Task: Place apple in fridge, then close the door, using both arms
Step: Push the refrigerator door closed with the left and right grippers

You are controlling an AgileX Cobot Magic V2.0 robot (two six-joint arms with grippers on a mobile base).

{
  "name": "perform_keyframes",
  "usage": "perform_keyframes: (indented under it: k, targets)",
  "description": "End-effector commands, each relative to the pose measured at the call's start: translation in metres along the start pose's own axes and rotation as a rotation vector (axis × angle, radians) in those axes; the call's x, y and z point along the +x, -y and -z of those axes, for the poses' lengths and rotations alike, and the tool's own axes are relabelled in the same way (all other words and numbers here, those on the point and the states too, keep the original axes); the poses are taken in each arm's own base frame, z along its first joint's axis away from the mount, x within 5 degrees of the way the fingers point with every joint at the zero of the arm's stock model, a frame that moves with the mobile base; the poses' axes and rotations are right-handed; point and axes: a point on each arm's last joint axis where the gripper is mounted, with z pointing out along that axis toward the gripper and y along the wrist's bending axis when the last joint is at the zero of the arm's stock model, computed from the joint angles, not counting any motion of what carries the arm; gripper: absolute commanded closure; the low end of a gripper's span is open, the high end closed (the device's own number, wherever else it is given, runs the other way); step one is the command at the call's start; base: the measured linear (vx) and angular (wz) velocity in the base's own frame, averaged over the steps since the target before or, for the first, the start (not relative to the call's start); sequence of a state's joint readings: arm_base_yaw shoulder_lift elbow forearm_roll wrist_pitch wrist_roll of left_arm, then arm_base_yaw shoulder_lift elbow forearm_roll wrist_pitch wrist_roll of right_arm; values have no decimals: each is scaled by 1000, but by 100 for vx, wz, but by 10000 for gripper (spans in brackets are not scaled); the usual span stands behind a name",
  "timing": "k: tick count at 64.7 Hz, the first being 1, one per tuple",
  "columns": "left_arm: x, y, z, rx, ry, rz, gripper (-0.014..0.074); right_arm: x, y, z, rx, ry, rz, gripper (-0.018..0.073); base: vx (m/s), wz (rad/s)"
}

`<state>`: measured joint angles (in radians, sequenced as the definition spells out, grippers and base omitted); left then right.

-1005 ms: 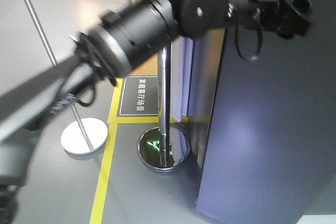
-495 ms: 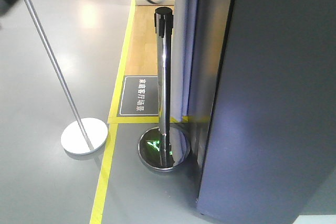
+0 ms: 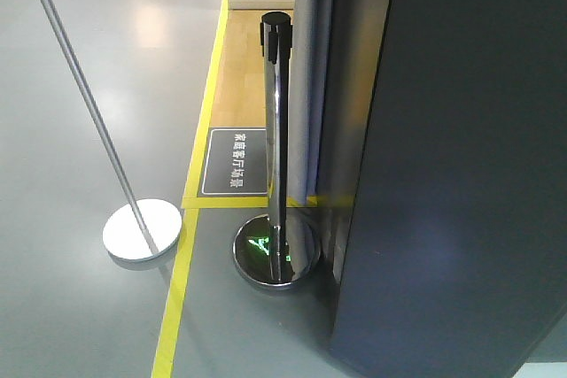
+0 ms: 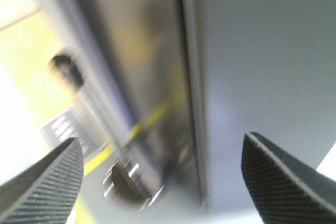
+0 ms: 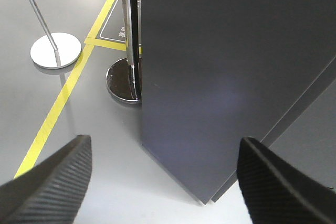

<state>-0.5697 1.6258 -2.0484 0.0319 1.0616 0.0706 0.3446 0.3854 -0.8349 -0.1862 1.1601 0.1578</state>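
Before fridge [image 5: 220,77] | left gripper [image 4: 163,182] spread wide, empty | right gripper [image 5: 163,182] spread wide, empty

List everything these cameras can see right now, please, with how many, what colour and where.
Tall dark grey fridge: one, dark grey outside, fills the right of the front view; no interior shows.
Chrome barrier post with black cap: one, silver, standing on its round base just left of the fridge.
Thin grey pole on a white round disc base: one, leaning, left floor.
Dark floor sign with white characters: one, behind the post.
Yellow floor tape line: yellow, across the grey floor.
Apple: none in view.
Left end effector: one, black ribbed fingers spread, empty.
Right end effector: one, black, spread, empty.
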Motion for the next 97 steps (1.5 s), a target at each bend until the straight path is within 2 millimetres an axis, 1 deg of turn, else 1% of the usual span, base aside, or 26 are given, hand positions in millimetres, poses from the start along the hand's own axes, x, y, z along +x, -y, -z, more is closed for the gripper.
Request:
perform_keyframes:
  k: [1,4,5,6,9,10,11,12,15,17,18,19,20,22,23,24,25,33,37,44,97]
  targets:
    - [3,-3,45,-29,152,1,16,-11,1,3,10,74,9,13,0,0]
    - [14,-2,55,-26,175,25,16,-11,1,3,10,74,9,13,0,0]
    - [20,-1,54,-24,167,38,16,-11,1,3,10,74,9,13,0,0]
    - [22,-1,62,-23,192,48,16,-11,1,3,10,74,9,13,0,0]
    - [37,1,66,-11,198,84,16,-11,1,3,10,74,9,13,0,0]
    - [41,1,73,-7,215,93,16,-11,1,3,10,74,9,13,0,0]
    - [48,2,72,-2,215,105,16,-11,1,3,10,74,9,13,0,0]
    - [53,3,79,1,230,112,16,-11,1,3,10,74,9,13,0,0]
    - [70,6,85,20,251,134,16,-11,1,3,10,74,9,13,0,0]
    - [81,8,88,34,254,144,16,-11,1,3,10,74,9,13,0,0]
    - [90,9,86,41,241,151,16,-11,1,3,10,74,9,13,0,0]
    - [94,11,91,54,258,163,16,-11,1,3,10,74,9,13,0,0]
    - [103,12,89,62,245,173,16,-11,1,3,10,74,9,13,0,0]
    - [114,14,91,79,249,194,16,-11,1,3,10,74,9,13,0,0]
    - [119,15,96,86,262,204,16,-11,1,3,10,74,9,13,0,0]
    - [127,17,94,96,259,218,16,-11,1,3,10,74,9,13,0,0]
    - [132,17,98,103,272,228,16,-11,1,3,10,74,9,13,0,0]
    - [169,21,104,122,328,278,16,-11,1,3,10,74,9,13,0,0]
    - [180,22,110,125,356,295,16,-11,1,3,10,74,9,13,0,0]
    - [187,22,116,126,380,305,16,-11,1,3,10,74,9,13,0,0]
    - [188,23,117,137,366,318,16,-11,1,3,6,79,6,13,0,0]
